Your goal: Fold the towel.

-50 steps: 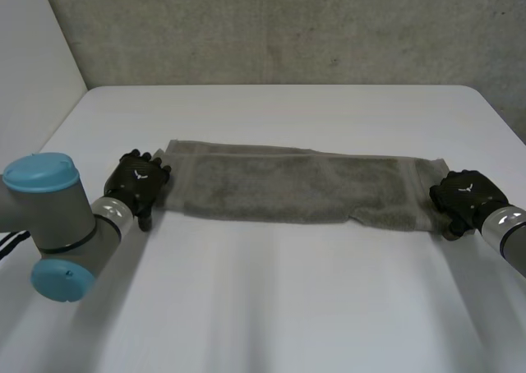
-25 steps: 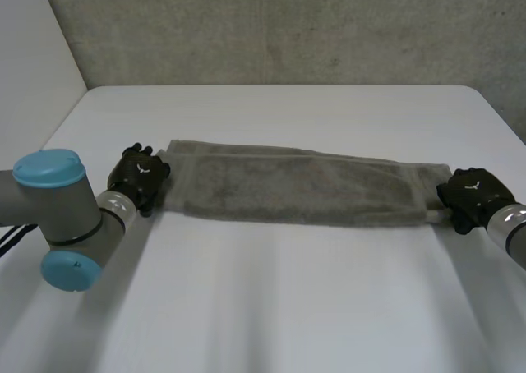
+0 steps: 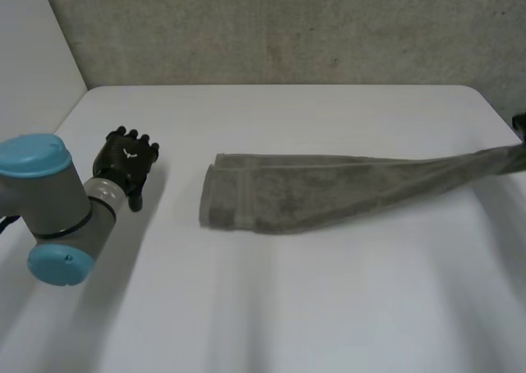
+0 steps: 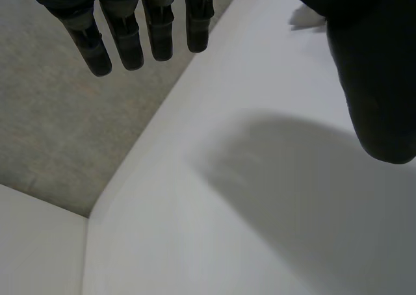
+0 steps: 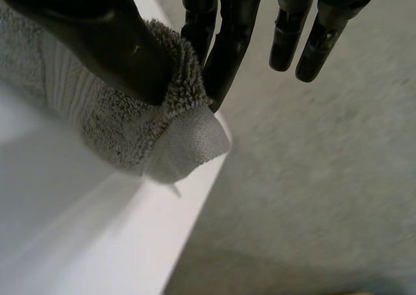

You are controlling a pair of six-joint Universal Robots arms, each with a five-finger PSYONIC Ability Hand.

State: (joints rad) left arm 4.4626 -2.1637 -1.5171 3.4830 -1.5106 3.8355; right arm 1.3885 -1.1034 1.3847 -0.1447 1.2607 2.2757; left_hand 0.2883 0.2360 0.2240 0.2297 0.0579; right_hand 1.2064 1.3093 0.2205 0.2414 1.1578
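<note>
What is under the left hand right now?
Only bare white table under the left hand, fingers straight, holding nothing. The towel lies apart from it. Its thumb hides a patch of table.

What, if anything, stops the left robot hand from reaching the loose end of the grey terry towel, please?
Likely nothing, so yes: the left robot hand is open, with only white table between it and the loose end of the grey terry towel.
</note>
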